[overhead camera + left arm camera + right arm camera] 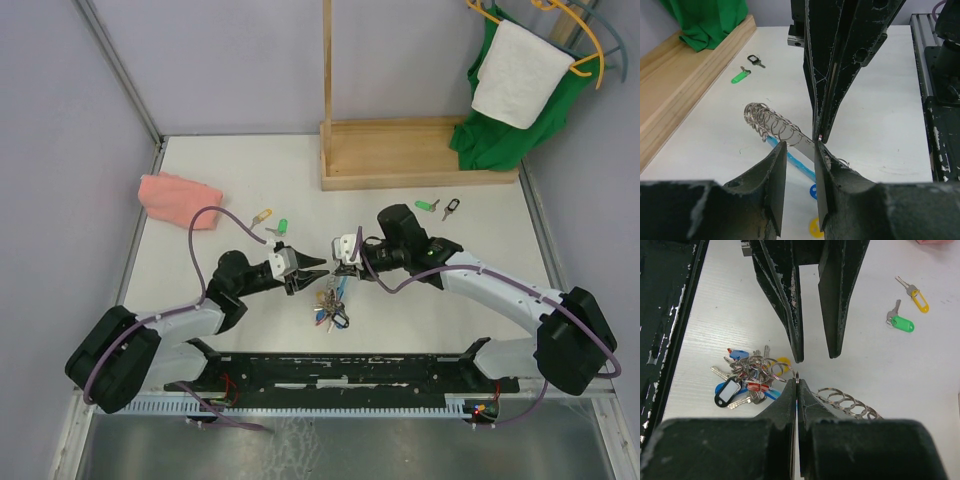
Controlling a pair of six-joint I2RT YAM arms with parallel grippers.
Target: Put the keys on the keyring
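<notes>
The keyring (330,303), a metal loop with many small rings, keys and coloured tags, hangs above the table's middle. My right gripper (339,264) is shut on its thin metal edge (797,376), fingers pressed together (797,384). The key bunch (747,378) hangs below it, toward the front, and a row of rings (846,402) to the right. My left gripper (312,272) faces it, open, its tips (800,146) just short of the loop's flat band, beside the row of rings (767,120). Loose keys lie apart: yellow (262,214) and green (282,226) on the left, green (427,206) and black (452,208) on the right.
A pink cloth (178,197) lies at the far left. A wooden stand (410,155) is at the back, with a green cloth (505,140) and a white towel (520,75) on hangers at the back right. A black rail (350,370) runs along the near edge.
</notes>
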